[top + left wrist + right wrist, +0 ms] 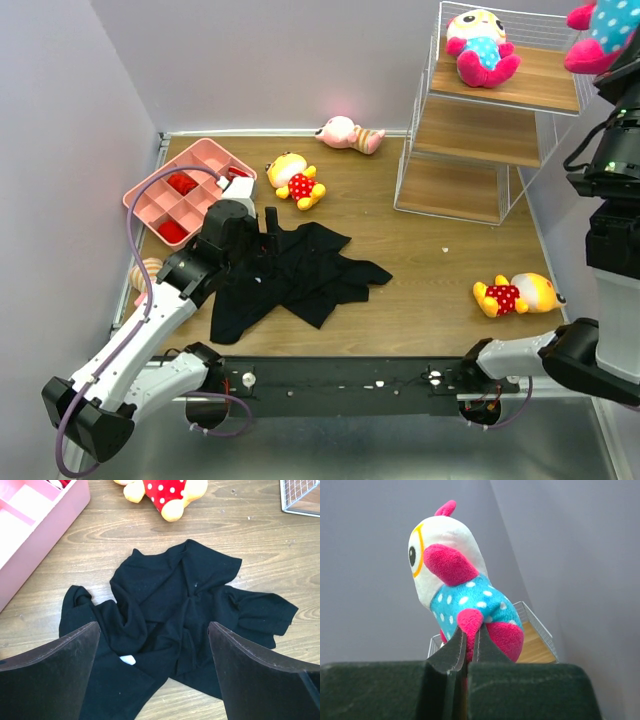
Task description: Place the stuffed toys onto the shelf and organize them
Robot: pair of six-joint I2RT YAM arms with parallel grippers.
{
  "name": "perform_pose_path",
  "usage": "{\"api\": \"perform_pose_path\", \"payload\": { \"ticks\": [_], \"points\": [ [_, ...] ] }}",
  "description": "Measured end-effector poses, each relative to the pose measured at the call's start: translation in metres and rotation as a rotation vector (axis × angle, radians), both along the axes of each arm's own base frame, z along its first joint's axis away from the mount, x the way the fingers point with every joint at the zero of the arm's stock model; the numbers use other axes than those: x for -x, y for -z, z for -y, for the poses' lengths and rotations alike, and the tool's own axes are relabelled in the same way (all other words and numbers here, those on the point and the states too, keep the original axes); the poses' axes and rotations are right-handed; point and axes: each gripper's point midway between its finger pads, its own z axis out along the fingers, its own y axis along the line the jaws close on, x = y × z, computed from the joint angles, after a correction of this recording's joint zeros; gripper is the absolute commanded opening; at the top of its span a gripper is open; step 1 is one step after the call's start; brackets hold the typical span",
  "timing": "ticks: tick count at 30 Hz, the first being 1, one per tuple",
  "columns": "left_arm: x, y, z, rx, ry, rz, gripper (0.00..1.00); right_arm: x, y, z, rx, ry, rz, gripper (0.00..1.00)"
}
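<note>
My right gripper point(470, 636) is shut on a pink limb of a blue dotted stuffed toy point(465, 592), held in the air by the shelf's point(478, 112) top right corner. A matching blue toy point(480, 46) lies on the top board. One yellow toy point(296, 182) lies beside the pink tray and another point(518, 295) near the front right. A pale pink striped toy point(350, 133) rests by the back wall. A further toy point(148, 272) peeks out from behind my left arm. My left gripper point(155, 645) hangs open over the black garment point(175, 595).
A pink compartment tray point(160, 195) with red items stands at the left, close to my left arm. The crumpled black garment point(290, 270) covers the table's middle left. Grey walls close in the back and both sides.
</note>
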Motion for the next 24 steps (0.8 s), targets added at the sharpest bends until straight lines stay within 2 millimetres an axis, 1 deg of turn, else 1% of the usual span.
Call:
{"api": "perform_pose_path", "payload": {
  "ticks": [1,5,7,8,11,12,14,17,19,22,24],
  "points": [
    [0.0,0.0,0.0,0.0,0.0,0.001,0.99,0.001,0.001,0.004,-0.001,0.009,0.0,0.01],
    [0.0,-0.002,0.001,0.008,0.004,0.009,0.99,-0.008,0.007,0.022,-0.004,0.059,-0.007,0.01],
    [0.001,-0.002,0.001,0.011,0.006,0.013,0.99,-0.017,0.013,0.025,0.004,0.056,-0.021,0.01],
    [0.001,-0.002,0.001,0.013,0.007,0.014,0.99,-0.023,0.016,0.023,0.005,0.038,-0.025,0.01],
    [0.001,-0.002,0.001,0.012,0.009,0.014,0.99,-0.038,0.031,0.027,0.001,0.02,-0.06,0.01],
    [0.001,-0.002,0.001,0.011,0.009,0.014,0.99,-0.045,0.037,0.025,-0.006,0.004,-0.075,0.01],
    [0.002,-0.002,0.001,0.01,0.011,0.014,0.99,-0.065,0.062,0.022,-0.014,-0.028,-0.138,0.01],
    [0.002,-0.002,0.002,0.01,0.016,0.014,0.99,-0.083,0.084,0.019,-0.028,-0.057,-0.19,0.01],
    [0.003,-0.002,0.003,0.012,0.02,0.014,0.99,-0.098,0.107,0.021,-0.046,-0.071,-0.245,0.01],
    [0.003,-0.001,0.003,0.011,0.021,0.012,0.99,-0.108,0.121,0.028,-0.068,-0.074,-0.278,0.01],
    [0.004,-0.001,0.003,0.012,0.022,0.012,0.99,-0.111,0.126,0.032,-0.08,-0.079,-0.286,0.01]
  ]
}}
